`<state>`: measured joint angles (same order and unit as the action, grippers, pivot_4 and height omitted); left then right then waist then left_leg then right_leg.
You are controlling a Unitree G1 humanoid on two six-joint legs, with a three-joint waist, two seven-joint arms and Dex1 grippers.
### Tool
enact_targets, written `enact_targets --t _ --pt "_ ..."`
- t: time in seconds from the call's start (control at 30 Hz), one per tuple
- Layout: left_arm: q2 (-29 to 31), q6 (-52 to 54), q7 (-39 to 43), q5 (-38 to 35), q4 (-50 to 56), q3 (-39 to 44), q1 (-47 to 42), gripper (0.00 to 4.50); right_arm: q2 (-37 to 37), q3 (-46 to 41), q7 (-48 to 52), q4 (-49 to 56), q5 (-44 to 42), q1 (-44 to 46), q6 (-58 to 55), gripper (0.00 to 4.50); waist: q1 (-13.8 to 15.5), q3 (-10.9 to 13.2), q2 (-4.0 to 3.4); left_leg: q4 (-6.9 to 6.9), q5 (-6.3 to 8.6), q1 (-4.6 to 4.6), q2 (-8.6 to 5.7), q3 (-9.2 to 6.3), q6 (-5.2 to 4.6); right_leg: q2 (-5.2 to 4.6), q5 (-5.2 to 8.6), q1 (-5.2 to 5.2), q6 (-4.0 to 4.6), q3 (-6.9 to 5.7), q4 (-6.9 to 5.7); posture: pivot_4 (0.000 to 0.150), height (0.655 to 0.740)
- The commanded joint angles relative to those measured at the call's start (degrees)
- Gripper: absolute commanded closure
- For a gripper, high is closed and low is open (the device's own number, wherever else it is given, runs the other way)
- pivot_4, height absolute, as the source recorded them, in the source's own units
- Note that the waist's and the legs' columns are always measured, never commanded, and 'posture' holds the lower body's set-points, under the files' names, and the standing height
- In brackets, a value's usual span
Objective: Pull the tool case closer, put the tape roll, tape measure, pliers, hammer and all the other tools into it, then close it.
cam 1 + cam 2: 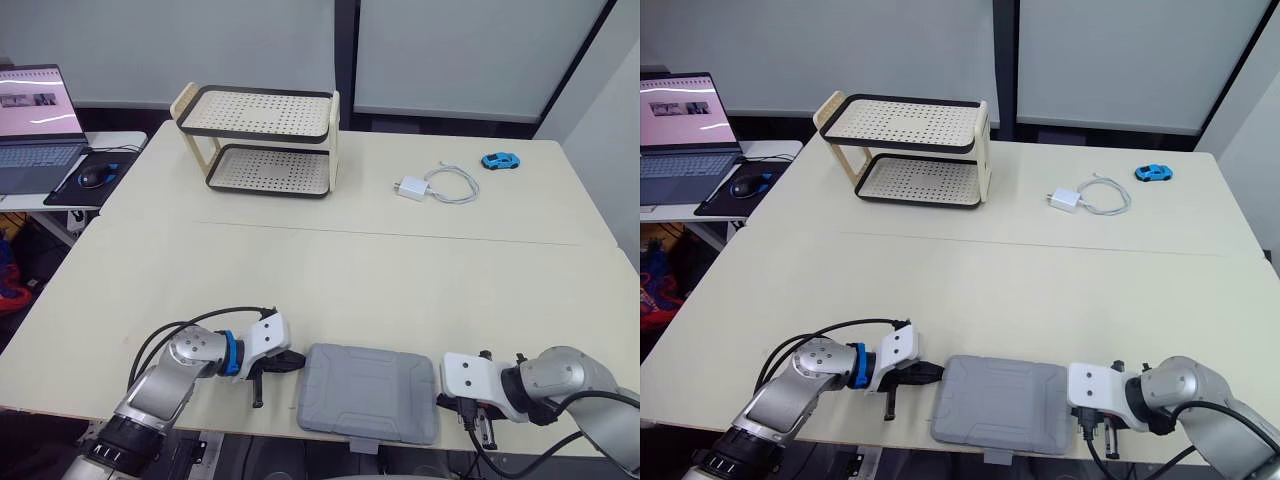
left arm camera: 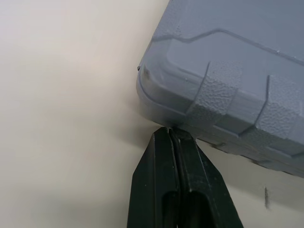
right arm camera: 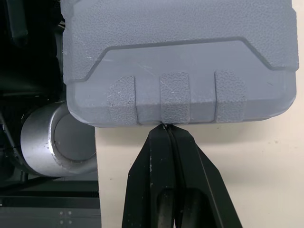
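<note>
The tool case point(image 1: 370, 392) lies shut at the near edge of the counter point(image 1: 330, 270). Left hand point(image 2: 169, 130) and right hand point(image 3: 166, 127), both clenched empty, touch its opposite sides.

no legible text, labels or numbers anywhere; laptop screen point(image 1: 38, 100) unreadable.

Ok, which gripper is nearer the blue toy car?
Right. The right gripper is at the right edge of the case, the side toward the toy car; the left gripper is at its left edge, farther off.
</note>
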<state>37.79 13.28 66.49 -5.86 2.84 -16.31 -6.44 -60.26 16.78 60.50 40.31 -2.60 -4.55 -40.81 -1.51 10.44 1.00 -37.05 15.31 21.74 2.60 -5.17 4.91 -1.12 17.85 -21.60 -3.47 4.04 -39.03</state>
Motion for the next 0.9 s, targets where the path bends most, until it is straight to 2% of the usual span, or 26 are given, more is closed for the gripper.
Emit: enact_targets --t 0.03,0.33,0.6,0.9 --pt "-1.0 -1.8 2.1 -1.1 1.9 -2.7 0.6 4.5 -2.7 -3.4 0.2 1.3 -0.5 -1.6 2.1 4.48 0.0 0.0 -0.02 -0.01 0.0 0.0 -0.01 0.0 0.0 -0.01 0.0 0.02 0.0 0.0 0.0 0.15 0.735" --pt "-0.7 -2.2 1.7 -0.8 1.7 -2.6 0.7 4.5 -0.3 1.5 -2.2 -1.6 1.9 -1.3 4.5 4.48 -0.2 0.0 0.01 0.01 0.0 -0.07 0.01 -0.01 0.0 0.02 0.0 0.06 0.0 0.0 0.0 0.15 0.735" --pt "-1.1 -2.1 -0.1 -1.0 2.1 -1.5 0.9 4.5 3.7 3.3 -2.1 0.8 0.7 0.9 1.3 4.48 -0.3 0.0 0.02 0.03 0.0 -0.08 0.03 -0.05 0.0 0.05 0.01 0.05 -0.01 -0.01 0.0 0.15 0.735" --pt "-0.1 -2.0 -0.3 -1.1 2.5 -0.8 1.6 4.5 4.8 4.4 -2.1 0.3 1.1 2.8 0.7 4.48 -0.3 0.0 0.02 0.02 0.0 -0.07 0.03 -0.05 0.0 0.04 0.01 0.04 0.0 -0.02 0.0 0.15 0.735"
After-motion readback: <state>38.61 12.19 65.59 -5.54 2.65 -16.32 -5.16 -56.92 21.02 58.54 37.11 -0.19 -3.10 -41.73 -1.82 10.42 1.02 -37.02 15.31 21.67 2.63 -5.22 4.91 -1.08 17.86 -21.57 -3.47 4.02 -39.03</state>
